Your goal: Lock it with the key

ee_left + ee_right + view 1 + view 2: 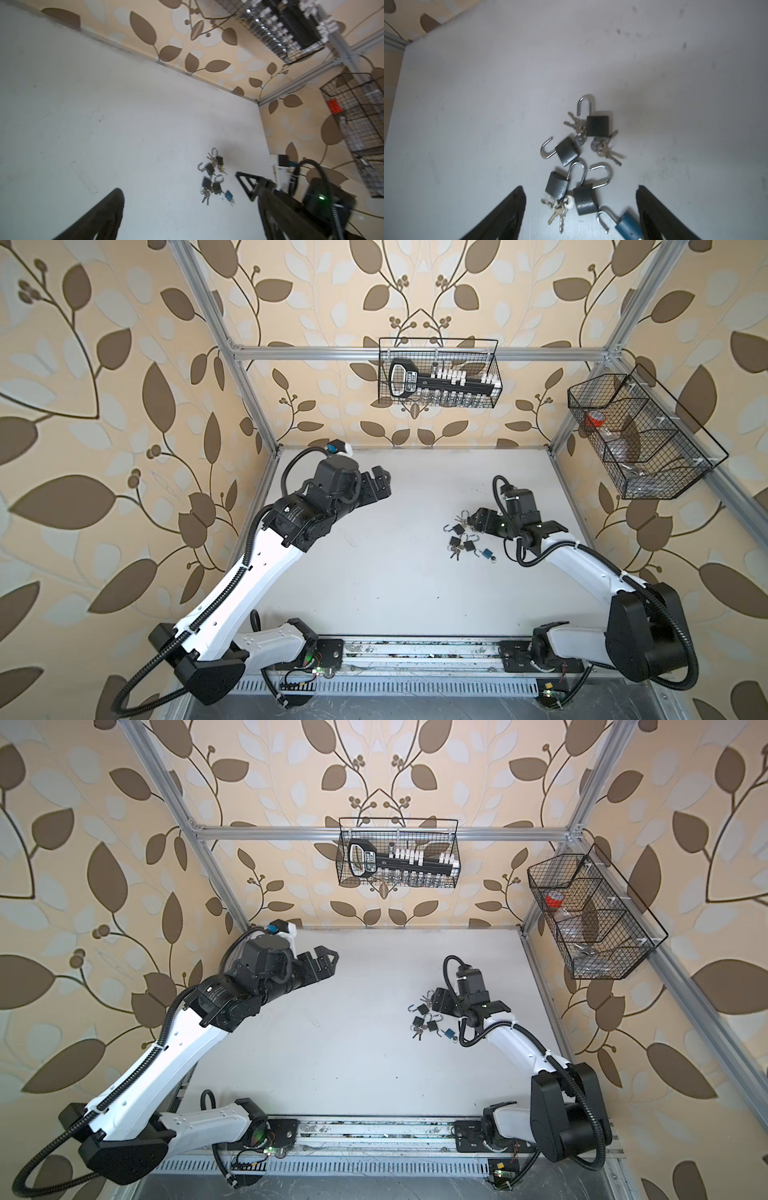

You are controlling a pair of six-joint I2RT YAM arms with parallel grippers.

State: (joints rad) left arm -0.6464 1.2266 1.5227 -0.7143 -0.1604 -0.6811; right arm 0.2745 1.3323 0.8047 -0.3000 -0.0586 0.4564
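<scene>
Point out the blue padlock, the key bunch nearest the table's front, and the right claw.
blue padlock point(627, 227): right wrist view, on its blue body.
key bunch point(559, 207): right wrist view, where the keys join.
right claw point(579, 188): right wrist view, midway between its open fingertips.

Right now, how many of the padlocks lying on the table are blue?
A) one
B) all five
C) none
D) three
A: a single blue padlock lies at the edge of the cluster; the other four are dark grey padlocks, all on the white table.
</scene>
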